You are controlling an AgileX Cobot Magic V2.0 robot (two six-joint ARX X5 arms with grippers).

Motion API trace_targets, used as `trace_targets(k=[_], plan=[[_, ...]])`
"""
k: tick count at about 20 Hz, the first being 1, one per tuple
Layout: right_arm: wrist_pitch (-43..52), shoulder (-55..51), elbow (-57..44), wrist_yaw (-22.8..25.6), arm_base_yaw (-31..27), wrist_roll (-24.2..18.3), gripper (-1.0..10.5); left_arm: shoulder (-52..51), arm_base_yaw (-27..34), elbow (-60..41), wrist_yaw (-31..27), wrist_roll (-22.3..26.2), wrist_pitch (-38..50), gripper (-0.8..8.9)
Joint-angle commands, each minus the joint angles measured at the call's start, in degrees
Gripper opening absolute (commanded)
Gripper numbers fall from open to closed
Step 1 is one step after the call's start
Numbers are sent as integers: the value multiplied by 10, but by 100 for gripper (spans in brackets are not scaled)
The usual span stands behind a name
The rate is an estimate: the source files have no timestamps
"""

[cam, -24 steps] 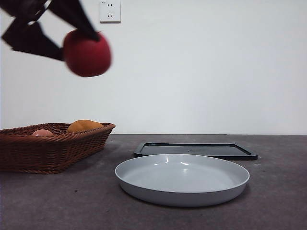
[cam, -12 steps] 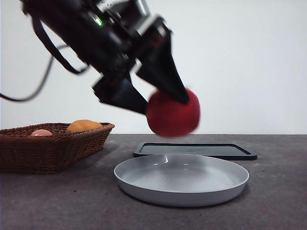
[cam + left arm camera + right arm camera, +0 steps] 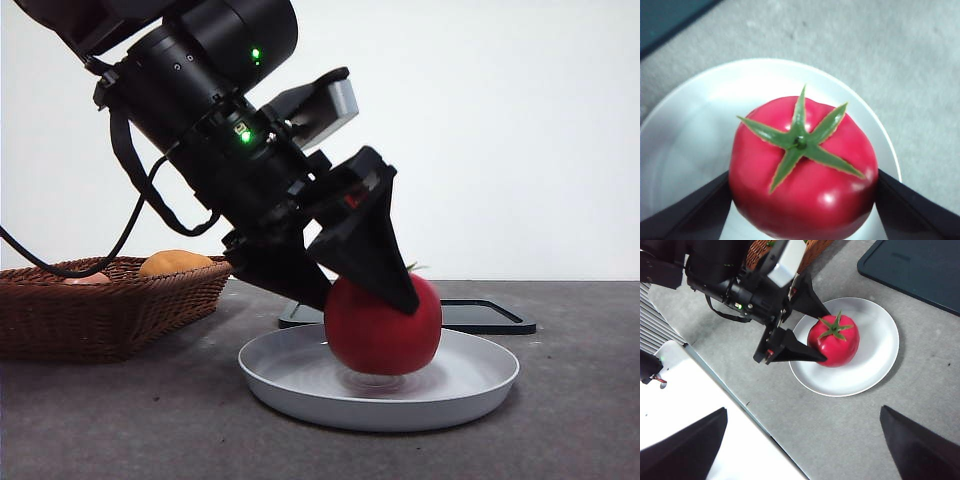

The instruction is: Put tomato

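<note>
The tomato [image 3: 385, 330], glossy red with a green calyx, sits low in the white plate [image 3: 470, 385] and seems to touch its floor. My left gripper [image 3: 365, 300] is shut on the tomato, one black jaw on each side, and the arm reaches down from the upper left. In the left wrist view the tomato [image 3: 802, 170] fills the gap between the jaws over the plate [image 3: 690, 125]. My right gripper [image 3: 805, 440] is open and empty, high above the table. Its view shows the tomato [image 3: 835, 342], the plate [image 3: 875, 365] and the left gripper [image 3: 822, 337].
A wicker basket [image 3: 100, 310] with an orange-yellow fruit [image 3: 175, 263] stands at the left. A dark flat tray [image 3: 490, 315] lies behind the plate; it also shows in the right wrist view [image 3: 920, 270]. Bare grey table surrounds the plate.
The left gripper carried the tomato from high at the upper left, rightward and down, into the plate. The basket, plate and tray have not moved.
</note>
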Motion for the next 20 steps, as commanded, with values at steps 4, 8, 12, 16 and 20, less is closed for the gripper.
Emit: trace_targets(k=[4, 8, 12, 16, 20], plan=[[5, 4, 11, 0, 2, -2, 486, 19, -7, 10, -1, 14, 0, 409], [1, 4, 11, 0, 2, -2, 486, 19, -7, 10, -16, 11, 0, 510], [1, 3, 11, 0, 2, -2, 486, 8, -6, 12, -16, -15, 0, 510], [1, 3, 11, 0, 2, -2, 486, -33, -5, 17, -16, -18, 0, 510], [2, 3, 11, 0, 2, -2, 486, -102, 7, 17, -40, -20, -12, 510]])
